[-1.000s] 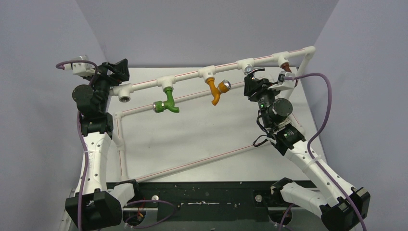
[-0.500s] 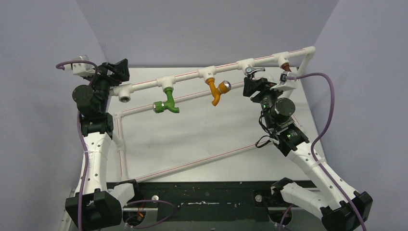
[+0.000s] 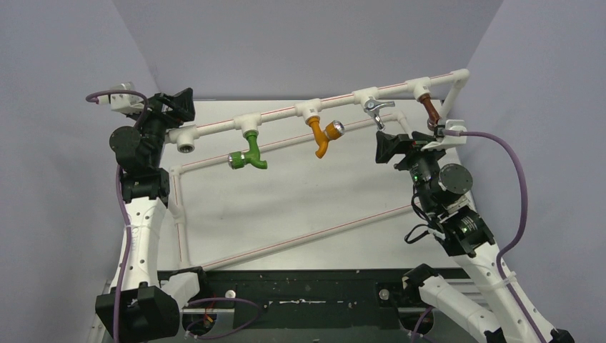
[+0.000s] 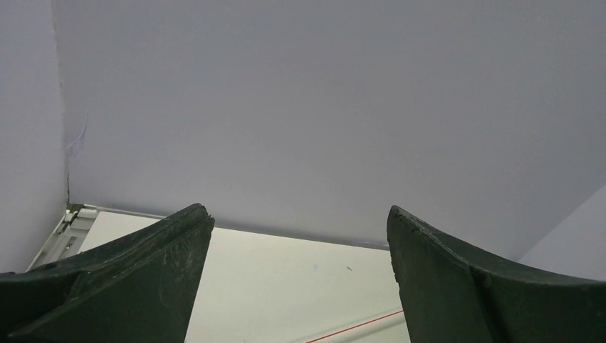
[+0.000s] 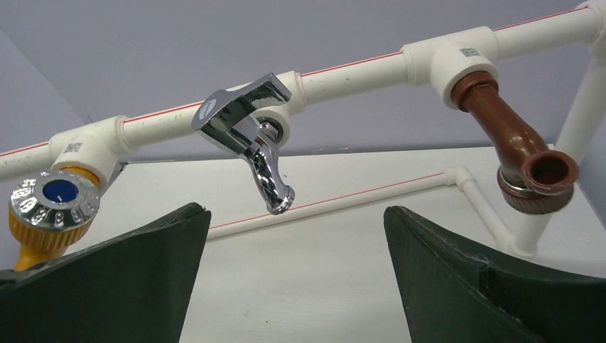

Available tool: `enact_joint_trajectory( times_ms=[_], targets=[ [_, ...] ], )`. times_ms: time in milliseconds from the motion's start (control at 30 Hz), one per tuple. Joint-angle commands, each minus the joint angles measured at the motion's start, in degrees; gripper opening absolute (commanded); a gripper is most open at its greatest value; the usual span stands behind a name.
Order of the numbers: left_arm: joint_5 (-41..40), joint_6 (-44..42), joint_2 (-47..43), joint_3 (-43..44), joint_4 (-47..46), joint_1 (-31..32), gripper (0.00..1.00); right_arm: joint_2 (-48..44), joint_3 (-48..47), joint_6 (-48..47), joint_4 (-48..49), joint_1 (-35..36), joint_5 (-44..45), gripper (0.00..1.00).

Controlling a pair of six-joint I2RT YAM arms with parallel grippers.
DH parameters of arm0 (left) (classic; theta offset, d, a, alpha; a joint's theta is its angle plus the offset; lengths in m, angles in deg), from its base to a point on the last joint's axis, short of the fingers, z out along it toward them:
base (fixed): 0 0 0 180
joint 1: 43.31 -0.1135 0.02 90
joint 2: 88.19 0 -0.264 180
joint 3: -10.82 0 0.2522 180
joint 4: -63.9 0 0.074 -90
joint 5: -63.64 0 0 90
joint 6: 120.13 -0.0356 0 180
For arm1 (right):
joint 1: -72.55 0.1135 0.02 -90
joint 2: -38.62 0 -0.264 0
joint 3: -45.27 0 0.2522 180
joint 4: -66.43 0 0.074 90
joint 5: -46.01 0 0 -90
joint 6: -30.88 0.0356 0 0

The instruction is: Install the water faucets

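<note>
Right pincer (image 3: pixel 386 148) spread, empty, its arm angled up near the chrome faucet (image 5: pixel 246 121) (left pincer (image 4: pixel 296 218) spread too).

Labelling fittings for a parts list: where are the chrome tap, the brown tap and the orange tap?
chrome tap (image 5: pixel 259 143): right wrist view, body under the lever.
brown tap (image 5: pixel 507 132): right wrist view, bent neck.
orange tap (image 3: pixel 318 136): top view, its stem.

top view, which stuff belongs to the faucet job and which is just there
Job: chrome faucet, green tap, orange tap, brown tap, white pipe frame, empty left fitting.
Just there: purple cable, grey wall.
</note>
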Motion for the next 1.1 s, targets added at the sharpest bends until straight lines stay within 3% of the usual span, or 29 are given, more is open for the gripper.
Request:
enact_joint_trajectory(
  times_ms=[0, 267, 533, 800, 967, 1067],
  targets=[
    [6.4, 0.14, 2.53, -3.05, 16.14, 2.34, 0.91, -4.53, -1.37, -2.31, -5.92, -0.5, -0.1, 1.0],
    [7.67, 4.21, -0.42, 1.85, 16.19, 2.34, 0.91, -10.46, 4.8, -0.54, -9.22, -0.53, 6.22, 1.0],
    [10.86, 7.06, -2.59, 12.28, 16.11, 2.25, 0.91, -11.49, 13.68, -0.16, -7.48, -0.52, 12.18, 1.0],
    [13.22, 7.7, -7.28, 19.29, 17.42, 2.48, 0.91, -13.28, 25.88, -7.76, 3.49, -0.54, 19.09, 1.0],
    [17.7, 11.7, -10.38, 18.45, 17.09, 4.21, 0.91, -12.25, 33.16, -12.93, 13.32, -1.2, 23.75, 1.0],
    [20.71, 13.12, -12.62, 15.79, 17.75, 6.02, 0.91, -9.56, 37.06, -12.91, 19.54, -3.47, 22.22, 1.0]
  ],
)
